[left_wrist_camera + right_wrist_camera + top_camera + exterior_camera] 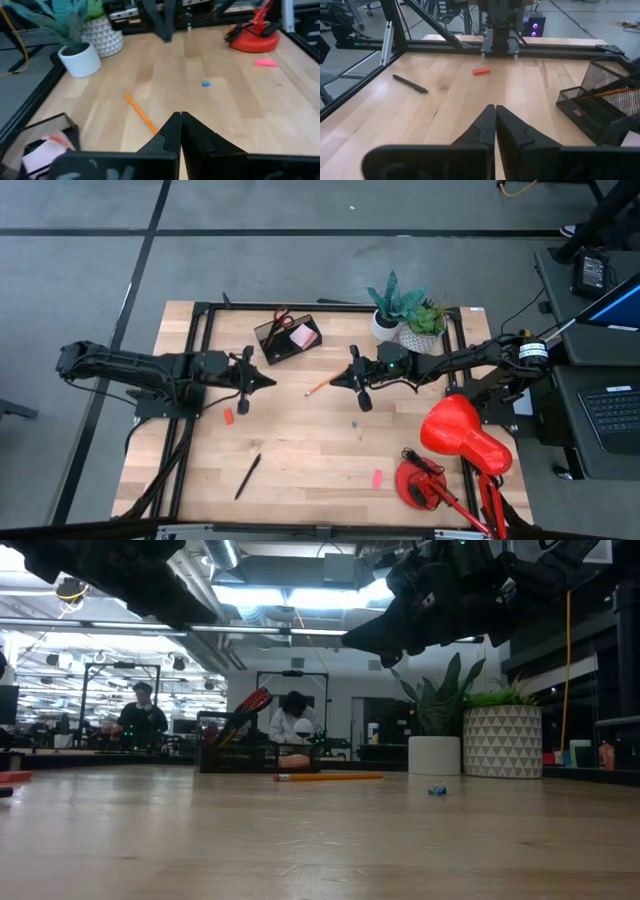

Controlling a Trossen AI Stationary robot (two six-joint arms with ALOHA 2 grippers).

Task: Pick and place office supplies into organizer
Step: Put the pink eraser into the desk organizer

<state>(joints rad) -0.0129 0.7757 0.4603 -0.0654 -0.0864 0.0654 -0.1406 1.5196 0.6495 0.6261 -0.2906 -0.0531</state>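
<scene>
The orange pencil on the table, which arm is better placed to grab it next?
Probably the right: its gripper hangs close beside the pencil, while the left gripper is farther off. Both have their fingers shut.

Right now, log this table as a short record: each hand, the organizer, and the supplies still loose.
left hand: shut, empty, above table left of pencil
right hand: shut, empty, above table right of pencil
organizer: holds scissors, pink sticky-note pad
pencil: loose, between the hands
pen: loose, near front edge
erasers: two, loose
</scene>
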